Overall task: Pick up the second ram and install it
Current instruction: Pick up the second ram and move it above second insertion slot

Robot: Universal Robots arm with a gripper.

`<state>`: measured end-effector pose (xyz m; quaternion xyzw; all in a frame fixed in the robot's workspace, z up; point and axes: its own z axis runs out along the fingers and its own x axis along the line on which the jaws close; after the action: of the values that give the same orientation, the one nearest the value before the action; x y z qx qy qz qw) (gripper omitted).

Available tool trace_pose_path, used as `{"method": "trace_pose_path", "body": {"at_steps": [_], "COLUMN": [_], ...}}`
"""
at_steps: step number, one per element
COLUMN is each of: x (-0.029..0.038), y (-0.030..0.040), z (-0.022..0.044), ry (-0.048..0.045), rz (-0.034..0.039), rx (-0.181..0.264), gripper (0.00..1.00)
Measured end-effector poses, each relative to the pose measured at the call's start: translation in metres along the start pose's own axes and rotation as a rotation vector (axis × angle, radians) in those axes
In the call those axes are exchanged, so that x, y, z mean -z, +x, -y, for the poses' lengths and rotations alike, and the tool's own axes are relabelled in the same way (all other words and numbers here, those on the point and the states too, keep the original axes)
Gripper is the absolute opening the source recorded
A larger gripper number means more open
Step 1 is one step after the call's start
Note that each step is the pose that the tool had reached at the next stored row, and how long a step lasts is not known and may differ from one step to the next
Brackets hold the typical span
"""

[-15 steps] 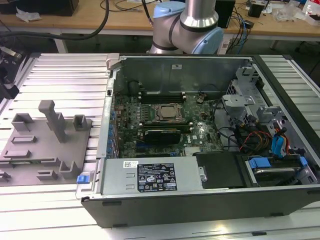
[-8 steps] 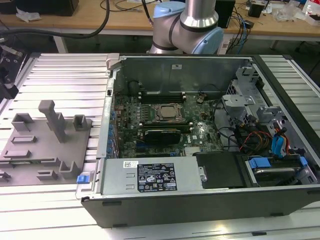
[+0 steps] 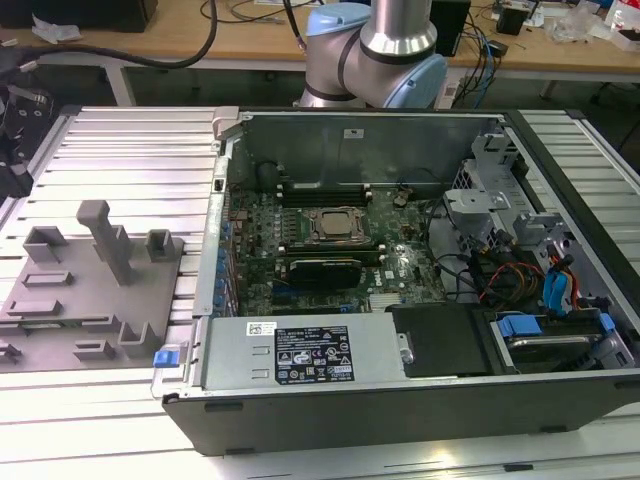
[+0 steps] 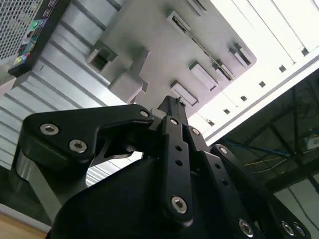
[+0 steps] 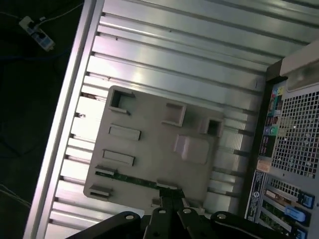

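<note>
A gray holder tray (image 3: 90, 310) sits on the slatted bench (image 3: 130, 150) at the exterior view's left, with the open computer case (image 3: 400, 400) to its right. In the first wrist view, the second ram (image 5: 128, 178) lies slotted in the tray. The pincer (image 5: 170, 192) hangs above it, narrow and empty, its tips beside the stick's end. This looks like the approach for pickup. A grasp calls for parted fingers squared across the stick.

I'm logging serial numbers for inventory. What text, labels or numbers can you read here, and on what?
Black label on the power supply: too small to read.
White sticker on the case's back wall: too small.
Coloured stickers on the case's rear panel: blurred.
Nothing can be quoted.
</note>
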<state>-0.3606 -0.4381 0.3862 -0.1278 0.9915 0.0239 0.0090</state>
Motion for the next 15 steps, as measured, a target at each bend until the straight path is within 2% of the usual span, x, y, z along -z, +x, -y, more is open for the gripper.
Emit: {"method": "trace_pose_path", "body": {"at_steps": [3, 6, 9, 13, 15], "x": [0.0000, 0.0000, 0.0000, 0.0000, 0.0000], "y": [0.0000, 0.0000, 0.0000, 0.0000, 0.0000], "z": [0.0000, 0.0000, 0.0000, 0.0000, 0.0000], "ry": [-0.0010, -0.0029, -0.0058, -0.0077, -0.0094], "rz": [-0.0019, -0.0054, -0.0110, -0.0143, -0.0177], "rx": [0.042, 0.122, 0.242, 0.317, 0.392], "gripper": [0.11, 0.11, 0.11, 0.11, 0.11]}}
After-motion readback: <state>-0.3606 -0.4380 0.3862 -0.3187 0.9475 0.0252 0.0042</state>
